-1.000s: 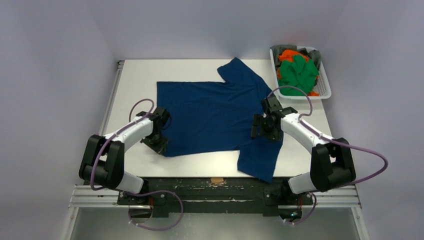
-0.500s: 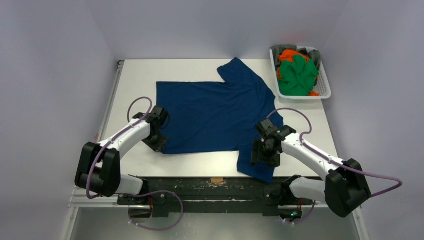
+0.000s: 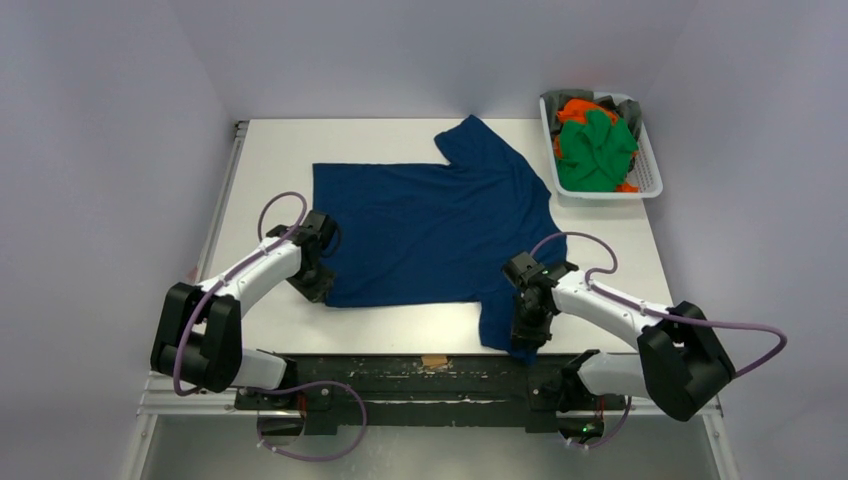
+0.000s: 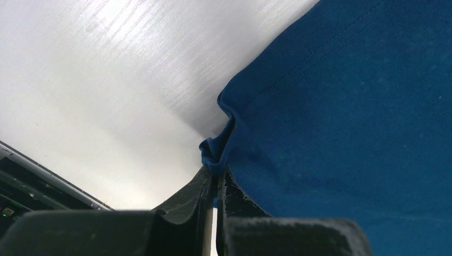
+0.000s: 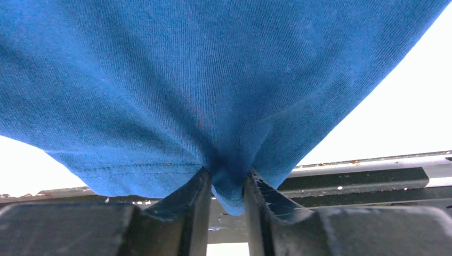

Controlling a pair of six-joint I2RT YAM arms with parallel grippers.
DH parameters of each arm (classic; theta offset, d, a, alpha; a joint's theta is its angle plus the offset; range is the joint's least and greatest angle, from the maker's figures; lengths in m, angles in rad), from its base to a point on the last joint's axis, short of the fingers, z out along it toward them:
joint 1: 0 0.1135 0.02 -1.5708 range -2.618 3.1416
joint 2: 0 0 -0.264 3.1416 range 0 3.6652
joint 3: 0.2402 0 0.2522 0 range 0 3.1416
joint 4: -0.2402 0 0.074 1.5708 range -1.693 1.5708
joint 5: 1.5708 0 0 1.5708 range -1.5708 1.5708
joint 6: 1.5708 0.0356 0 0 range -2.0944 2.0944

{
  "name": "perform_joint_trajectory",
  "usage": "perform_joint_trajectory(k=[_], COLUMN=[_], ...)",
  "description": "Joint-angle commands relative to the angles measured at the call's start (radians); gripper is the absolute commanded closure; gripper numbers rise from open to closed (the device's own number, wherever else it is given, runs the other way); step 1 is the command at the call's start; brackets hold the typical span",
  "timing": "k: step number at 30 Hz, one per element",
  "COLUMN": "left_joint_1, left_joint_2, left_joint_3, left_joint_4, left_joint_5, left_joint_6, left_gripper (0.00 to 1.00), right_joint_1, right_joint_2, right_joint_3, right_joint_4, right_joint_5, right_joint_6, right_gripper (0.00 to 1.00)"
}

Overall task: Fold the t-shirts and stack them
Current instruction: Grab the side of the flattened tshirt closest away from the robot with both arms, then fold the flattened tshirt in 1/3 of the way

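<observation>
A dark blue t-shirt (image 3: 430, 230) lies spread flat on the white table (image 3: 270, 160), one sleeve pointing to the far side and one toward the near edge. My left gripper (image 3: 318, 290) is at the shirt's near-left hem corner, and the left wrist view has that gripper (image 4: 216, 173) shut on a bunched bit of the blue t-shirt (image 4: 346, 106). My right gripper (image 3: 522, 338) is at the tip of the near sleeve by the table's front edge. In the right wrist view a fold of the t-shirt (image 5: 213, 80) is pinched in the right gripper (image 5: 228, 184).
A white basket (image 3: 650, 185) at the far right holds crumpled green and orange t-shirts (image 3: 595, 145). The black front rail (image 3: 430, 370) runs just below the near sleeve. Purple cables loop over both arms.
My right arm came from the shirt's right side toward the near edge, down to the near sleeve's tip, and its jaws closed on the fabric. The left arm barely moved.
</observation>
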Motion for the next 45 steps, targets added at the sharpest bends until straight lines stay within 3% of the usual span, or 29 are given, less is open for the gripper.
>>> perform_joint_trajectory(k=[1, 5, 14, 20, 26, 33, 39, 45], left_joint_1=[-0.001, -0.001, -0.001, -0.001, -0.001, 0.000, 0.008, 0.089], left_joint_2=[0.006, -0.025, -0.156, -0.269, -0.368, -0.297, -0.211, -0.195], left_joint_3=[0.024, 0.013, -0.097, -0.144, -0.144, -0.039, 0.054, 0.081], left_joint_4=[0.013, -0.012, -0.072, -0.161, -0.139, -0.087, -0.094, -0.067], left_joint_5=[-0.015, -0.011, 0.059, 0.066, 0.069, 0.087, 0.093, 0.127], left_joint_6=[0.024, 0.025, 0.012, -0.003, -0.014, 0.019, 0.050, 0.077], left_gripper=[1.00, 1.00, 1.00, 1.00, 1.00, 1.00, 1.00, 1.00], right_joint_1=[0.006, 0.012, 0.117, 0.147, 0.145, 0.117, -0.013, -0.089], right_joint_2=[0.029, -0.031, -0.158, -0.195, -0.142, -0.063, -0.010, 0.070], right_joint_3=[-0.009, -0.018, 0.025, 0.002, 0.111, 0.302, 0.438, 0.573], right_joint_4=[0.133, 0.046, -0.215, -0.220, -0.176, -0.185, -0.211, -0.205], right_joint_5=[0.124, 0.069, -0.019, -0.061, -0.016, 0.033, 0.015, 0.030], right_joint_6=[0.017, 0.025, 0.137, 0.161, 0.127, 0.040, -0.066, -0.157], right_gripper=[0.85, 1.00, 1.00, 1.00, 1.00, 1.00, 1.00, 1.00])
